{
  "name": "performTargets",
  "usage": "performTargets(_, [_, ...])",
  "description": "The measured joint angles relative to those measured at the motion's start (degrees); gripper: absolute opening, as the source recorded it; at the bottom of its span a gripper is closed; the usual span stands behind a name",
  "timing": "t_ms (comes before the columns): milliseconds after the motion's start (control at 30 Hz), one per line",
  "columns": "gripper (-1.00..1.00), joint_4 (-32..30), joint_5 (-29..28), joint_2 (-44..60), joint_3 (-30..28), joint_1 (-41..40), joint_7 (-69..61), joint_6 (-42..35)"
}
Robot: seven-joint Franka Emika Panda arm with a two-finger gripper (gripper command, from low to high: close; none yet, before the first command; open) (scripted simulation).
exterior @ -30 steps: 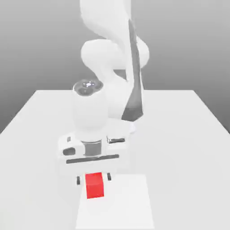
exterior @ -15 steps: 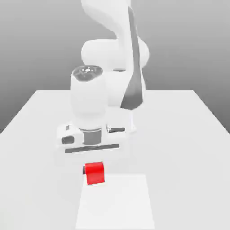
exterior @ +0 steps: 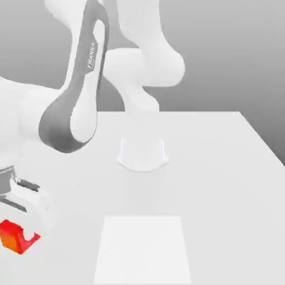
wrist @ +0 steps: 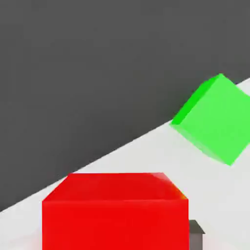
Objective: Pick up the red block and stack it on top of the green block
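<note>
Where the surface (exterior: 222,167) met its edge at the exterior view's left, the gripper (exterior: 19,236) had jaws clenched on the red block (exterior: 14,238), lifted; green block (wrist: 215,119) near that edge.

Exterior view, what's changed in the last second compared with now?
The hand closed on the red block, lifted it off the pale square patch and swung it to the exterior view's left edge. The table and patch stayed put.
</note>
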Motion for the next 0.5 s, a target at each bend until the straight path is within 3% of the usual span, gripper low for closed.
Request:
performTargets(67, [-1.0, 3.98, 0.91, 2.43, -1.39, -1.2, 2.25, -1.77])
performTargets(167, [-1.0, 5.95, 3.39, 7.98, -0.59, -2.7, 1.77, 1.57])
performTargets(200, [1.0, 6.2, 4.17, 9.79, -0.05, -3.17, 1.32, 3.08])
performTargets(400, [1.0, 6.32, 4.51, 10.7, 0.19, -3.37, 1.15, 3.84])
performTargets(500, [1.0, 6.11, 2.76, 7.07, -1.02, -2.52, 2.37, 0.53])
